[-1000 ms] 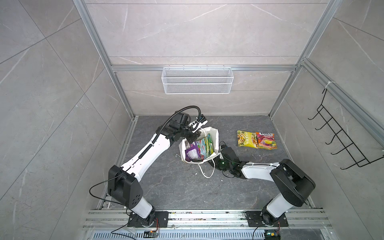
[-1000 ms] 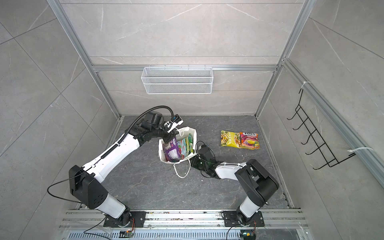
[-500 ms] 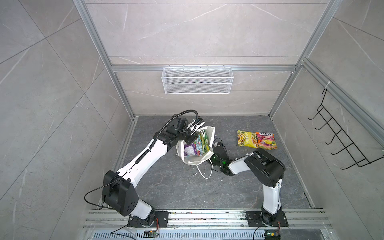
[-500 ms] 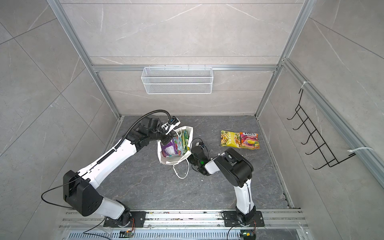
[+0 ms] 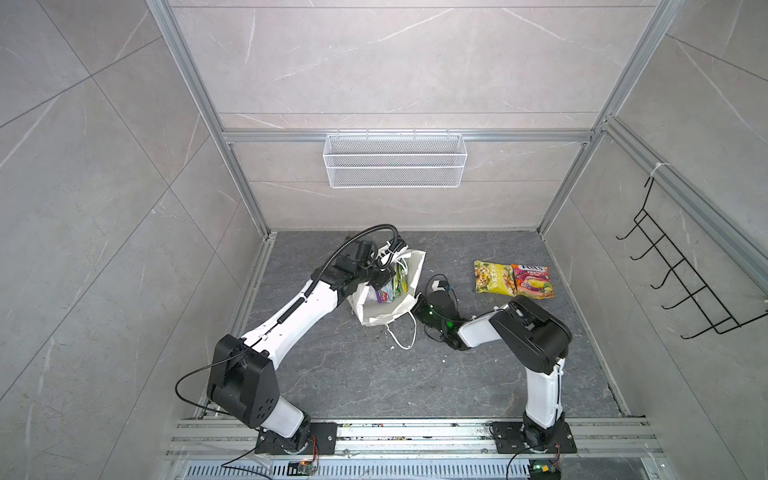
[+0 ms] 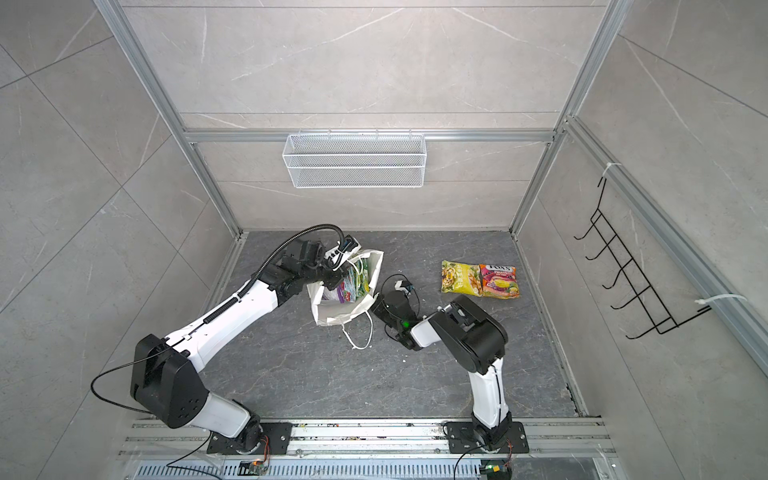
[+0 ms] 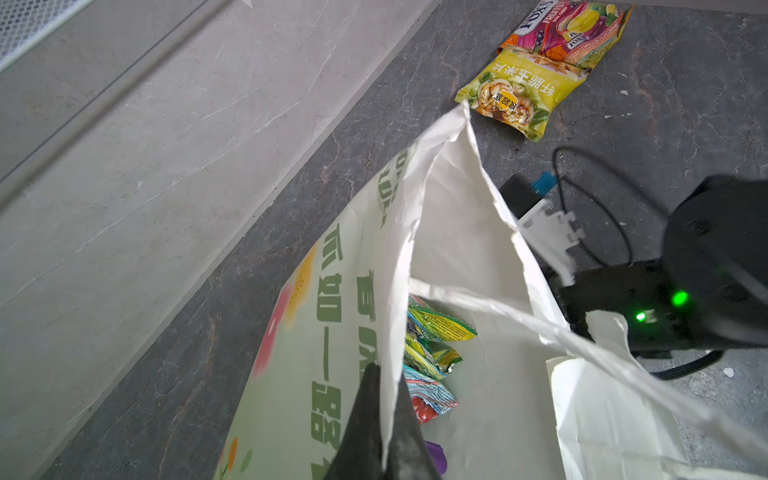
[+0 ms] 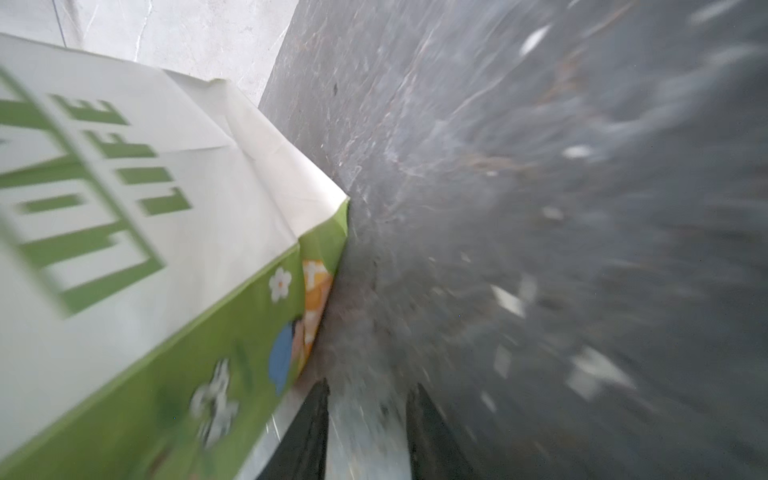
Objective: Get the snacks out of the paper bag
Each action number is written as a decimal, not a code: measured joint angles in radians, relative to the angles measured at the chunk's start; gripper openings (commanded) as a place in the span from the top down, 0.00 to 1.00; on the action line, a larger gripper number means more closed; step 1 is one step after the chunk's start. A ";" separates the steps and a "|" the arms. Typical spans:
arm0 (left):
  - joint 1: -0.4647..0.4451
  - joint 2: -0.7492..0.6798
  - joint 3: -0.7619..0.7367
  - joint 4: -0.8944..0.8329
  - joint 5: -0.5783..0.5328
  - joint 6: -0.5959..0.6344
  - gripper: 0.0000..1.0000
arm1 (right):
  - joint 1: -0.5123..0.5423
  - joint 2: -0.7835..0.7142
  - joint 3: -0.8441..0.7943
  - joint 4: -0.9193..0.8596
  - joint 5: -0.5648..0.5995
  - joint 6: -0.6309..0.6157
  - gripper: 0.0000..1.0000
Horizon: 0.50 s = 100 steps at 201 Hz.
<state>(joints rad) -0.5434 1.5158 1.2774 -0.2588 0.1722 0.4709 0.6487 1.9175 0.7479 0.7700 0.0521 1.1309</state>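
Observation:
The white paper bag (image 5: 382,313) (image 6: 336,311) stands open at the floor's middle, with several snacks (image 5: 390,289) (image 7: 432,365) showing inside. My left gripper (image 7: 386,376) (image 5: 383,279) is shut on the bag's printed wall at the rim. My right gripper (image 8: 368,388) (image 5: 417,301) sits low beside the bag's green side (image 8: 166,249), open, with only bare floor between its fingers. A yellow-green packet (image 5: 492,277) (image 7: 519,91) and a red-pink FOX'S packet (image 5: 532,281) (image 7: 569,29) lie side by side on the floor to the right.
The bag's cord handle (image 5: 401,332) trails on the floor toward the front. A white wire mesh basket (image 5: 395,160) hangs on the back wall. A black hook rack (image 5: 681,286) is on the right wall. Walls close in the dark stone floor (image 5: 374,374).
The right arm has folded its elbow in from the right, and its gripper has moved up against the bag's side. The left gripper keeps its hold and has drawn the bag slightly left.

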 measured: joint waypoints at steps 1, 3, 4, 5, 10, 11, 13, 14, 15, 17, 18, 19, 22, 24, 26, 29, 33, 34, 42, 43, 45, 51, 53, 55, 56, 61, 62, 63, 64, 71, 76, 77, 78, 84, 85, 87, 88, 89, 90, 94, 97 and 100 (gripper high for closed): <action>0.000 -0.001 0.000 0.000 0.001 0.000 1.00 | -0.001 -0.005 -0.004 -0.002 0.000 -0.002 0.64; 0.000 -0.002 -0.002 0.000 0.003 -0.002 1.00 | -0.002 -0.022 -0.016 -0.006 0.002 -0.009 0.64; 0.000 -0.003 -0.003 0.000 0.004 -0.002 1.00 | -0.002 -0.028 -0.021 -0.008 0.003 -0.011 0.64; 0.000 -0.004 -0.004 0.000 0.006 -0.003 1.00 | -0.003 -0.033 -0.024 -0.010 0.006 -0.012 0.64; -0.001 -0.008 -0.008 0.000 0.011 -0.007 1.00 | -0.006 -0.071 -0.051 -0.021 0.010 -0.027 0.64; -0.001 -0.009 -0.009 0.000 0.012 -0.008 1.00 | -0.006 -0.083 -0.059 -0.024 0.013 -0.032 0.64; -0.001 -0.011 -0.011 0.000 0.013 -0.008 1.00 | -0.008 -0.098 -0.069 -0.028 0.015 -0.036 0.64; -0.001 -0.011 -0.011 0.000 0.014 -0.008 1.00 | -0.008 -0.104 -0.073 -0.029 0.016 -0.037 0.64; -0.001 -0.012 -0.012 0.000 0.014 -0.009 1.00 | -0.008 -0.109 -0.077 -0.032 0.016 -0.040 0.64; -0.001 -0.015 -0.014 0.000 0.016 -0.011 1.00 | -0.009 -0.129 -0.089 -0.039 0.018 -0.051 0.64; -0.001 -0.017 -0.015 0.000 0.016 -0.011 1.00 | -0.009 -0.142 -0.095 -0.044 0.021 -0.058 0.64; -0.001 -0.018 -0.016 -0.001 0.016 -0.011 1.00 | -0.009 -0.147 -0.099 -0.047 0.021 -0.059 0.64; -0.001 -0.022 -0.019 -0.001 0.018 -0.013 1.00 | -0.009 -0.172 -0.113 -0.058 0.025 -0.066 0.64; -0.002 -0.026 -0.022 0.000 0.019 -0.015 1.00 | -0.009 -0.196 -0.123 -0.068 0.028 -0.080 0.64; -0.002 -0.028 -0.023 0.000 0.019 -0.015 1.00 | -0.009 -0.208 -0.129 -0.074 0.030 -0.083 0.64; -0.002 -0.035 -0.028 -0.001 0.021 -0.018 1.00 | -0.009 -0.235 -0.141 -0.089 0.031 -0.091 0.64; -0.002 -0.042 -0.032 0.000 0.022 -0.020 1.00 | -0.008 -0.276 -0.155 -0.113 0.037 -0.108 0.65; -0.002 -0.043 -0.034 -0.001 0.022 -0.020 1.00 | -0.008 -0.283 -0.157 -0.118 0.039 -0.109 0.65; -0.002 -0.060 -0.044 -0.001 0.026 -0.027 1.00 | -0.008 -0.360 -0.177 -0.162 0.046 -0.140 0.68; -0.002 -0.063 -0.046 -0.001 0.028 -0.028 1.00 | -0.008 -0.376 -0.179 -0.171 0.047 -0.151 0.68; -0.002 -0.067 -0.048 -0.001 0.031 -0.030 1.00 | -0.008 -0.391 -0.181 -0.180 0.049 -0.161 0.69; -0.002 -0.079 -0.057 -0.001 0.037 -0.035 1.00 | -0.007 -0.452 -0.186 -0.219 0.052 -0.195 0.73; -0.002 -0.082 -0.059 0.000 0.039 -0.037 1.00 | -0.006 -0.464 -0.186 -0.228 0.054 -0.198 0.74; -0.002 -0.085 -0.062 0.000 0.040 -0.039 1.00 | -0.006 -0.483 -0.186 -0.239 0.055 -0.205 0.76; -0.002 -0.088 -0.063 -0.001 0.042 -0.041 1.00 | -0.006 -0.489 -0.186 -0.243 0.056 -0.210 0.76; -0.002 -0.095 -0.069 -0.001 0.046 -0.046 1.00 | -0.002 -0.533 -0.186 -0.264 0.059 -0.241 0.80; -0.002 -0.097 -0.071 -0.001 0.047 -0.048 1.00 | -0.001 -0.544 -0.186 -0.269 0.061 -0.246 0.80; -0.002 -0.098 -0.072 -0.001 0.048 -0.049 1.00 | 0.000 -0.550 -0.186 -0.273 0.061 -0.252 0.81; -0.002 -0.101 -0.074 -0.001 0.049 -0.051 1.00 | 0.003 -0.565 -0.185 -0.280 0.060 -0.270 0.82; -0.002 -0.108 -0.084 0.000 0.053 -0.057 1.00 | 0.018 -0.617 -0.180 -0.313 0.062 -0.317 0.85; -0.002 -0.113 -0.091 0.002 0.059 -0.061 1.00 | 0.032 -0.652 -0.175 -0.334 0.060 -0.344 0.87; -0.002 -0.114 -0.093 0.003 0.061 -0.063 1.00 | 0.035 -0.656 -0.174 -0.337 0.060 -0.352 0.87; -0.002 -0.115 -0.094 0.003 0.062 -0.063 1.00 | 0.040 -0.664 -0.171 -0.344 0.060 -0.360 0.87; -0.002 -0.119 -0.101 0.004 0.068 -0.069 1.00 | 0.059 -0.691 -0.158 -0.364 0.054 -0.392 0.88; -0.002 -0.119 -0.103 0.004 0.070 -0.070 1.00 | 0.061 -0.694 -0.156 -0.367 0.054 -0.394 0.88; -0.002 -0.119 -0.104 0.005 0.071 -0.071 1.00 | 0.069 -0.700 -0.151 -0.372 0.051 -0.399 0.88; -0.002 -0.120 -0.105 0.006 0.072 -0.072 1.00 | 0.072 -0.704 -0.147 -0.375 0.049 -0.406 0.88; -0.002 -0.120 -0.106 0.006 0.073 -0.074 1.00 | 0.074 -0.706 -0.145 -0.377 0.048 -0.410 0.89; -0.002 -0.121 -0.107 0.006 0.074 -0.076 1.00 | 0.079 -0.709 -0.141 -0.379 0.046 -0.419 0.89; -0.002 -0.121 -0.110 0.007 0.077 -0.079 1.00 | 0.090 -0.715 -0.132 -0.384 0.041 -0.429 0.89; -0.002 -0.121 -0.112 0.008 0.079 -0.081 1.00 | 0.100 -0.716 -0.122 -0.387 0.035 -0.444 0.90; -0.002 -0.121 -0.114 0.010 0.082 -0.083 1.00 | 0.108 -0.717 -0.115 -0.388 0.030 -0.451 0.90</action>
<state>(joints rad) -0.5457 1.3952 1.1637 -0.2493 0.2543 0.3878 0.7563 1.2003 0.6327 0.3824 0.0822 0.6796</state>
